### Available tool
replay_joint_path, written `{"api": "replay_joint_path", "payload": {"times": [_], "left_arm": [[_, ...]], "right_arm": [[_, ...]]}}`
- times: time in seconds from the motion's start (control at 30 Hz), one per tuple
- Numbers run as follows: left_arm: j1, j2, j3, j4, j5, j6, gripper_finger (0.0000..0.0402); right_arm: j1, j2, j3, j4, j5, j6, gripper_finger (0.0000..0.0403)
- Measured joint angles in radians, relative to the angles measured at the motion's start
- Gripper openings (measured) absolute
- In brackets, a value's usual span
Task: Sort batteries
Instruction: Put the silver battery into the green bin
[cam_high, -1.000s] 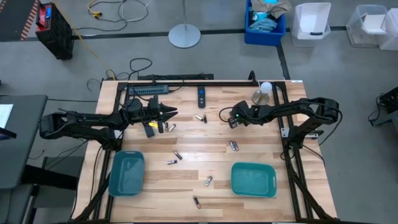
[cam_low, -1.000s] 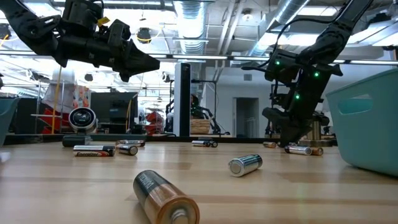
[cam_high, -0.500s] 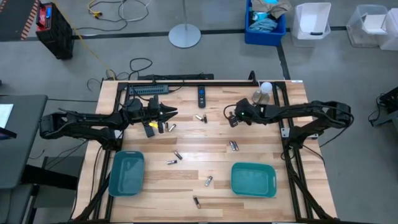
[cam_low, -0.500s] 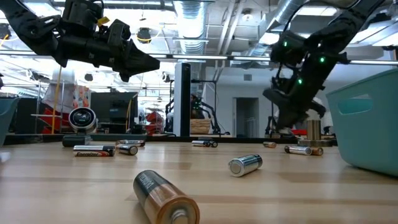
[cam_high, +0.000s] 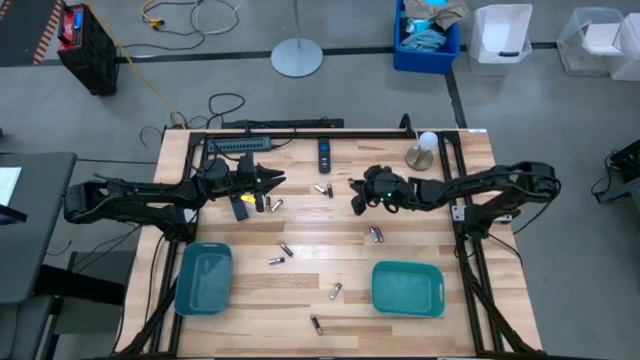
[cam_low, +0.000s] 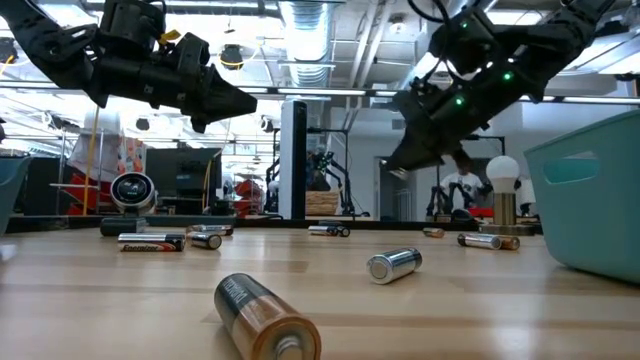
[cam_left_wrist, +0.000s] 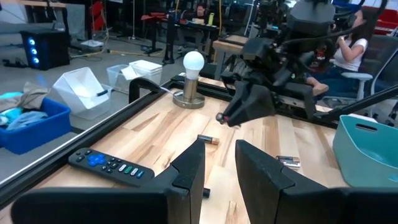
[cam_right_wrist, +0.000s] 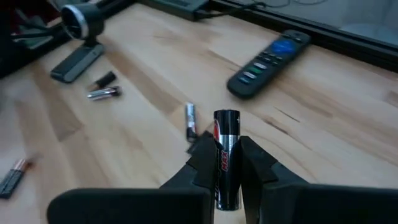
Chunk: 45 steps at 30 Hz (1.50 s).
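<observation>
Right gripper (cam_right_wrist: 227, 163) jaws clamped on a black-and-red battery (cam_right_wrist: 226, 149), held upright between the fingers, lifted clear of the table (cam_high: 300, 295) near its middle back, close to the remote (cam_high: 324, 151). Left gripper (cam_high: 268, 181) jaws parted, nothing between them, hovering above a pair of batteries (cam_high: 271, 204) at back left. Other batteries lie scattered: two by the middle back (cam_high: 322, 189), two right of centre (cam_high: 376, 234), more between the left teal tray (cam_high: 203, 279) and right teal tray (cam_high: 407, 288).
</observation>
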Motion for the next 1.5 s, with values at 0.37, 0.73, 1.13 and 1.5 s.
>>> {"api": "replay_joint_path", "payload": {"times": [0.37, 0.73, 1.13, 1.5], "left_arm": [[0.0, 0.0, 0.0, -0.021, 0.0, -0.017, 0.0086], [-0.001, 0.0, 0.0, -0.073, 0.009, -0.063, 0.0086], [-0.102, 0.0, 0.0, -0.06, 0.025, -0.101, 0.0086], [-0.236, 0.0, 0.0, -0.068, -0.061, -0.093, 0.0086]], "right_arm": [[0.117, -0.003, 0.001, 0.051, -0.013, -0.056, 0.0051], [0.321, -0.004, 0.046, 0.06, -0.112, -0.259, 0.0051], [0.605, -0.194, 0.068, -0.162, -0.291, -0.291, 0.0051], [0.871, -0.325, 0.068, -0.648, -0.13, 0.224, 0.0057]]}}
